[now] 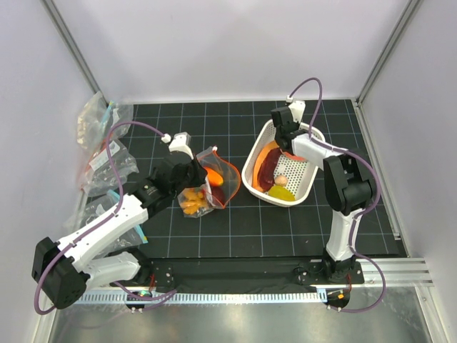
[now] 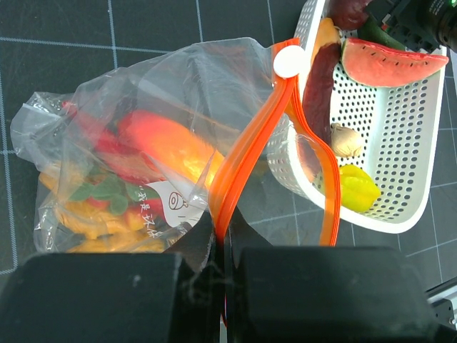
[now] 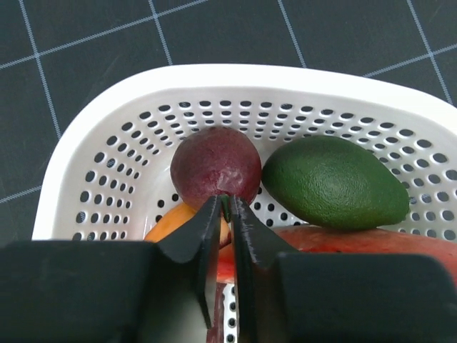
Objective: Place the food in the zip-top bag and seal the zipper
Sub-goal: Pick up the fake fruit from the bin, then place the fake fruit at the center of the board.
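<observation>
The clear zip-top bag (image 2: 164, 107) lies on the black mat left of the white basket (image 2: 414, 179), with a red chili, an orange piece (image 2: 168, 146) and yellow bits inside. Its mouth gapes; the red-orange zipper (image 2: 243, 157) splits into two strips, white slider (image 2: 288, 63) at the far end. My left gripper (image 2: 223, 236) is shut on the near zipper strip. My right gripper (image 3: 227, 204) is inside the basket (image 3: 93, 143), closing at the edge of a purple fruit, beside a watermelon slice and a green avocado (image 3: 335, 182).
The basket also holds a yellow star fruit (image 2: 355, 187), a garlic bulb (image 2: 346, 139) and a long dark red piece (image 2: 321, 78). Clear bags with teal marks (image 1: 103, 157) lie at the left wall. White walls close in three sides; a metal rail (image 1: 400, 268) runs along the front.
</observation>
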Available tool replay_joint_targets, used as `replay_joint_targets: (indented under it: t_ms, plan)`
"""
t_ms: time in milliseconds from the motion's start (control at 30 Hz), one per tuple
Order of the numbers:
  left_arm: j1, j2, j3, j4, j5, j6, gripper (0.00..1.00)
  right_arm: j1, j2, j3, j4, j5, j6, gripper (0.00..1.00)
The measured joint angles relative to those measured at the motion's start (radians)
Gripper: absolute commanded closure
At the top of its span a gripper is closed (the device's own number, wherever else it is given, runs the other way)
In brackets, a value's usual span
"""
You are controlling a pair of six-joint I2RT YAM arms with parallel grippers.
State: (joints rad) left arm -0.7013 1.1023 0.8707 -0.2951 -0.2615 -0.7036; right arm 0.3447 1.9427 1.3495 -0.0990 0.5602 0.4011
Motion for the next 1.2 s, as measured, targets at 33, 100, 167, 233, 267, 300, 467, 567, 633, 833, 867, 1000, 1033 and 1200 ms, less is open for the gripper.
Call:
replay_joint_targets:
  t_ms: [33,100,167,233,267,300,467,567,633,833,867,1000,1033,1200]
  plan:
    - [0.000,0.000,0.000,0.000,0.000,0.000,1.00,0.000,0.005,0.007,0.000,0.002,-0.003,0.88]
    - [0.000,0.000,0.000,0.000,0.000,0.000,1.00,0.000,0.008,0.016,0.001,0.002,-0.009,0.97]
    - [0.001,0.000,0.000,0.000,0.000,0.000,1.00,0.000,0.008,0.016,0.005,0.001,-0.013,0.99]
    - [0.001,0.000,0.000,0.000,0.000,0.000,1.00,0.000,0.008,0.015,0.009,-0.001,-0.016,0.99]
    - [0.001,0.000,0.000,0.000,0.000,0.000,1.00,0.000,0.007,0.013,0.011,-0.002,-0.018,0.99]
    - [0.001,0.001,0.000,0.000,0.000,0.000,1.00,0.000,0.004,0.008,0.018,-0.003,-0.019,0.99]
    - [0.001,0.006,0.000,0.004,0.000,0.000,1.00,0.003,-0.084,-0.091,0.036,-0.047,-0.029,0.99]
    - [0.001,0.008,0.000,0.007,0.001,0.000,1.00,0.014,-0.202,-0.171,0.032,-0.088,-0.028,0.99]
    - [0.002,0.010,0.000,0.007,0.004,0.000,1.00,0.029,-0.305,-0.223,0.036,-0.129,-0.021,0.99]
    - [0.002,0.024,0.000,0.010,0.011,0.000,1.00,0.099,-0.581,-0.311,0.043,-0.220,0.020,0.99]
    - [0.002,0.026,0.000,0.011,0.011,0.000,1.00,0.119,-0.612,-0.320,0.042,-0.233,0.024,0.99]
    - [0.002,0.034,0.000,0.015,0.011,0.000,1.00,0.231,-0.706,-0.373,0.055,-0.282,0.027,0.99]
    - [0.002,0.037,0.000,0.015,0.011,0.000,1.00,0.258,-0.721,-0.390,0.064,-0.309,0.027,0.99]
    - [0.002,0.062,0.000,0.016,0.020,0.000,1.00,0.325,-0.739,-0.437,0.101,-0.438,0.000,0.99]
